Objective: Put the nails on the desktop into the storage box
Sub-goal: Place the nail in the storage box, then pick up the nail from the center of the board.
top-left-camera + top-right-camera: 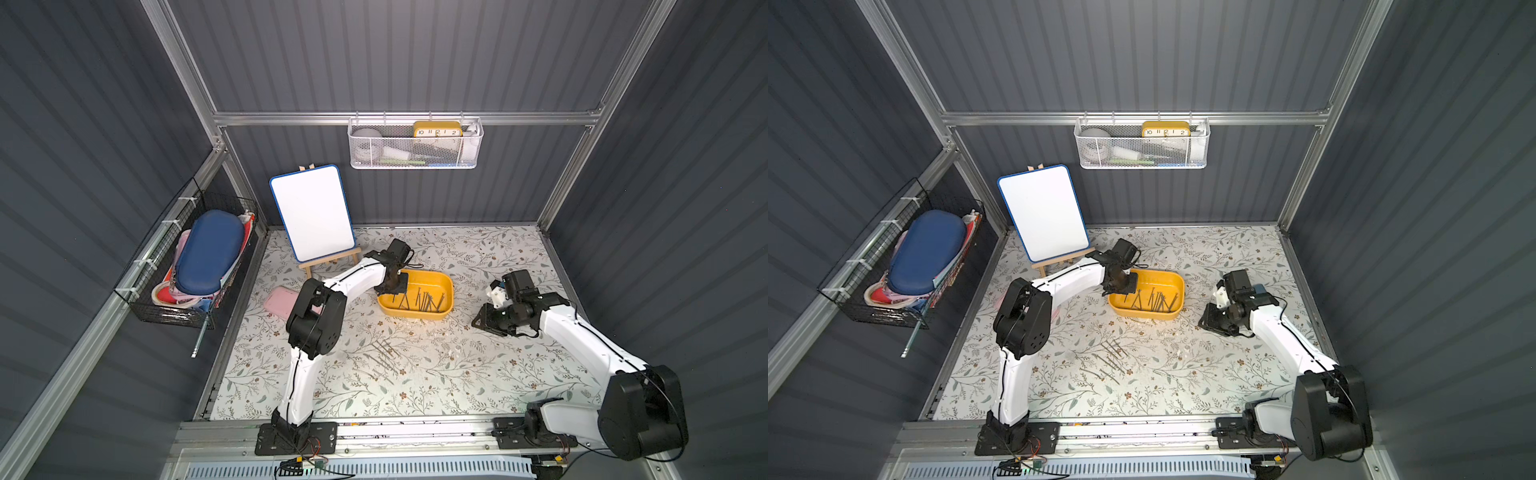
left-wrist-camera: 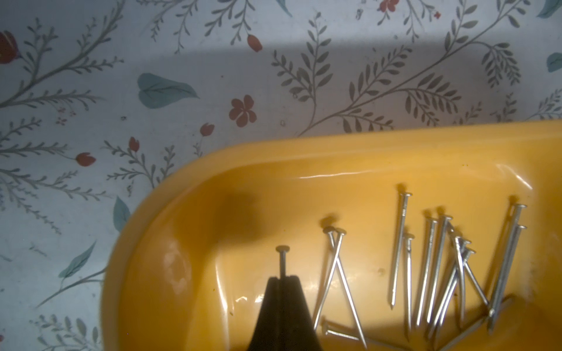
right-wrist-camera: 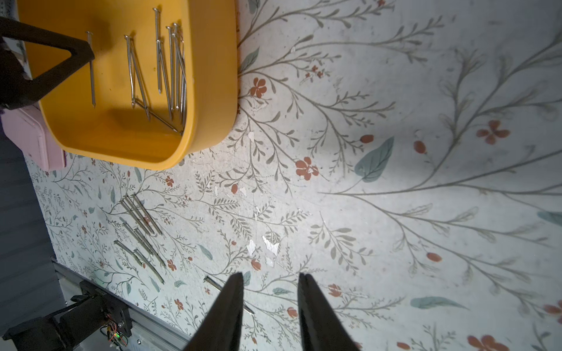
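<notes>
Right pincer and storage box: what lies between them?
Nothing but bare desktop between right pincer and storage box, in both top views.

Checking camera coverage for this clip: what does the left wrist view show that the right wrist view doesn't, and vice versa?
Left wrist only: the left gripper's shut jaws seen head-on, seam closed on the held nail. Right wrist only: loose nails on the desktop, the pink case, and the open, empty right gripper. Both: the storage box with other nails inside, and that held nail over it.
</notes>
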Available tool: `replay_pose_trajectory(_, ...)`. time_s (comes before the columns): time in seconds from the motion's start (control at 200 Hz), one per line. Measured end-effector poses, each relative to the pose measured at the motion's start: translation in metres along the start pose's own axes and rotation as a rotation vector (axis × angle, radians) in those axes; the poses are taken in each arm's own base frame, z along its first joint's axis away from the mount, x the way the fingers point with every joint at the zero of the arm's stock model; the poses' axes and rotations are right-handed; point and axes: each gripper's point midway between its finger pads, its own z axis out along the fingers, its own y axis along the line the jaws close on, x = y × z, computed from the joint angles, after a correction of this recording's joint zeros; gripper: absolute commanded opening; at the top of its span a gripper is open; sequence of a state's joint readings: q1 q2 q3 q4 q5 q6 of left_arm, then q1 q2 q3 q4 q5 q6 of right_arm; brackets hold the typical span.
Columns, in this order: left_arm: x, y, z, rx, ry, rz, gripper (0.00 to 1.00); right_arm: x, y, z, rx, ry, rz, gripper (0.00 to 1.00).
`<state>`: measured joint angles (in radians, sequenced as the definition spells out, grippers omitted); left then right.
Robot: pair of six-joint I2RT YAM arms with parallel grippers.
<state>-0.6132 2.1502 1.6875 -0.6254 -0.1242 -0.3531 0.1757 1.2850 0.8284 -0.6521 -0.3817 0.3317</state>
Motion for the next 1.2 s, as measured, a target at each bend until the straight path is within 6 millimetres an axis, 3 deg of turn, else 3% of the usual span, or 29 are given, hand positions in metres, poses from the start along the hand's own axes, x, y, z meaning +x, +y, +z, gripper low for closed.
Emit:
replay_pose_trajectory(0.065,-0.001,0.000,0.001,-0.001,-0.007,-0.006,0.26,0.009,0.005,0.004,-0.009,0.025,-0.025,0.37)
replay_pose_trajectory(0.15,-0.002,0.000,0.002,0.000,-0.012,-0.024,0.31,0.027,0.016,0.011,-0.014,0.075,-0.089,0.38)
replay_pose_trajectory(0.355,-0.006,-0.001,-0.003,0.008,-0.038,-0.039,0.38,0.093,0.064,0.022,-0.029,0.201,-0.365,0.40)
replay_pose_trajectory(0.46,-0.008,-0.002,-0.024,0.024,-0.068,-0.043,0.47,0.121,0.074,0.023,0.003,0.233,-0.488,0.40)
replay_pose_trajectory(0.545,-0.016,-0.005,-0.056,0.055,-0.125,-0.046,0.52,0.135,0.077,0.025,0.029,0.245,-0.567,0.40)
replay_pose_trajectory(0.67,-0.034,-0.013,-0.119,0.124,-0.257,-0.042,0.55,0.140,0.076,0.037,0.111,0.269,-0.652,0.40)
replay_pose_trajectory(0.795,-0.025,-0.009,-0.160,0.157,-0.334,-0.040,0.57,0.137,0.074,0.056,0.196,0.293,-0.715,0.40)
replay_pose_trajectory(0.905,0.001,0.001,-0.162,0.148,-0.319,-0.041,0.58,0.136,0.073,0.069,0.252,0.311,-0.767,0.40)
replay_pose_trajectory(1.06,0.045,0.018,-0.141,0.106,-0.229,-0.040,0.58,0.136,0.072,0.083,0.294,0.326,-0.807,0.40)
replay_pose_trajectory(1.201,0.063,0.026,-0.137,0.088,-0.202,-0.041,0.59,0.138,0.071,0.094,0.315,0.342,-0.830,0.40)
